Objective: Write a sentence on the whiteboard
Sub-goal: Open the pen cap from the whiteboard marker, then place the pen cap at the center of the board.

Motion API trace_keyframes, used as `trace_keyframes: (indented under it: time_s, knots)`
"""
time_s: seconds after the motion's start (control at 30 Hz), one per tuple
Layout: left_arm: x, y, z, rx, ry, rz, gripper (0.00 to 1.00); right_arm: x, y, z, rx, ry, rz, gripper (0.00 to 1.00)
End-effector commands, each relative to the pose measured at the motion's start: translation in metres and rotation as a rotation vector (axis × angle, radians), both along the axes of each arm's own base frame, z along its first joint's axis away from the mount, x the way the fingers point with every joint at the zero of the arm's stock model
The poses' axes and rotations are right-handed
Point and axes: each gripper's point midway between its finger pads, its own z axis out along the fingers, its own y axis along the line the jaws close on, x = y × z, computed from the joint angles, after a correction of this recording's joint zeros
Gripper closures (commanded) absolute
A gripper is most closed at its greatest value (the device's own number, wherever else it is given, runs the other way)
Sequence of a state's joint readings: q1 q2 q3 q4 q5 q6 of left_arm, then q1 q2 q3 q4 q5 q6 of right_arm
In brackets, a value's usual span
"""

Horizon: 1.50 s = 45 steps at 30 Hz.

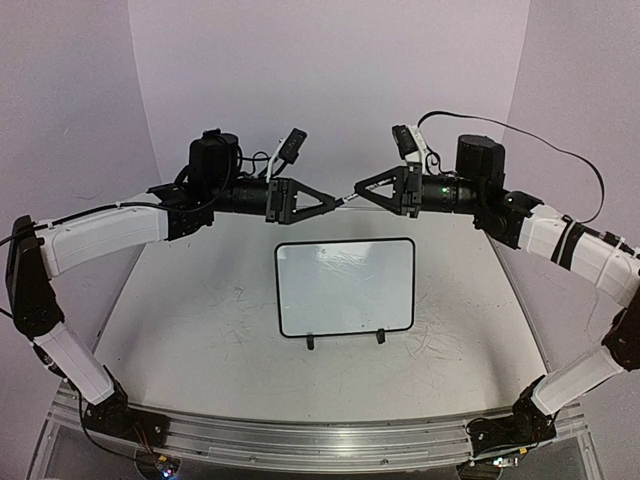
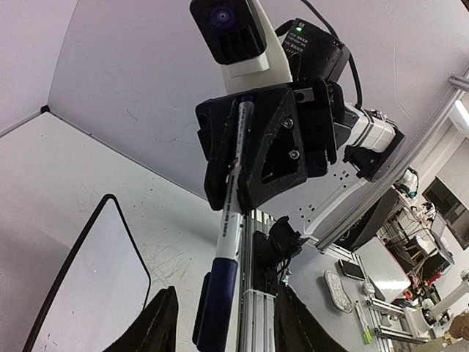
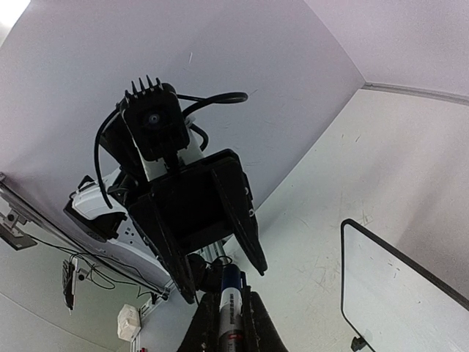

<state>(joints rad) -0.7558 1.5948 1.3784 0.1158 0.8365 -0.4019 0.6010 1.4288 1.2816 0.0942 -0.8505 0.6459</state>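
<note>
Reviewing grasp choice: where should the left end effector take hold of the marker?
Probably the blue cap, coming in line with the marker from the left: the right end effector clamps the barrel, the cap juts free toward the left end effector.

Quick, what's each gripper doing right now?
Left gripper: open, jaws flanking the blue end of the marker.
Right gripper: shut on the marker.

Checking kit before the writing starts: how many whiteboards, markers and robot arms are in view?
whiteboard: 1
marker: 1
Robot arms: 2 (left arm, right arm)
Total: 4
</note>
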Motion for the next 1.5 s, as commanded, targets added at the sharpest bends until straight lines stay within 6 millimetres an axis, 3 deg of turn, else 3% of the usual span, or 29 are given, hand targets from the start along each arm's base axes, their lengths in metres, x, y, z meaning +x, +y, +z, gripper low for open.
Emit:
trace_keyframes:
  time_s: [0.0,0.13,0.5,0.7,0.83,0.97,1.07,1.13,1.23,1.47]
  knots:
    - [-0.009,-0.004,0.022,-0.051,-0.049,-0.061,0.55,-0.004,0.001,0.019,0.051,-0.053,0.016,1.0]
    - [-0.01,-0.005,0.021,-0.051,-0.047,-0.075,0.61,-0.004,0.001,0.019,0.055,-0.05,0.017,1.0]
    - [-0.007,0.004,0.026,-0.055,-0.121,-0.006,0.99,-0.007,-0.002,0.021,0.058,-0.057,0.009,1.0]
    - [-0.01,0.033,0.023,-0.045,-0.203,0.042,1.0,-0.015,-0.012,0.034,0.072,-0.112,0.027,1.0]
    - [0.001,0.072,0.02,-0.034,-0.226,0.116,1.0,-0.007,-0.041,0.04,0.079,-0.132,-0.031,1.0]
    - [0.03,0.121,0.015,0.027,-0.221,0.347,1.0,0.01,-0.099,0.048,0.089,-0.155,-0.165,1.0]
    - [0.074,0.168,-0.01,0.194,-0.155,0.729,1.0,0.018,-0.135,0.055,0.083,-0.197,-0.311,1.0]
    - [0.1,0.214,-0.033,0.322,-0.08,1.034,1.0,0.021,-0.144,0.051,0.042,-0.21,-0.375,1.0]
    - [0.111,0.259,-0.07,0.446,0.054,1.29,1.0,0.024,-0.146,0.037,0.02,-0.183,-0.392,1.0]
    - [0.097,0.262,-0.19,0.661,0.374,1.292,1.0,0.026,-0.145,0.017,-0.004,-0.144,-0.386,1.0]
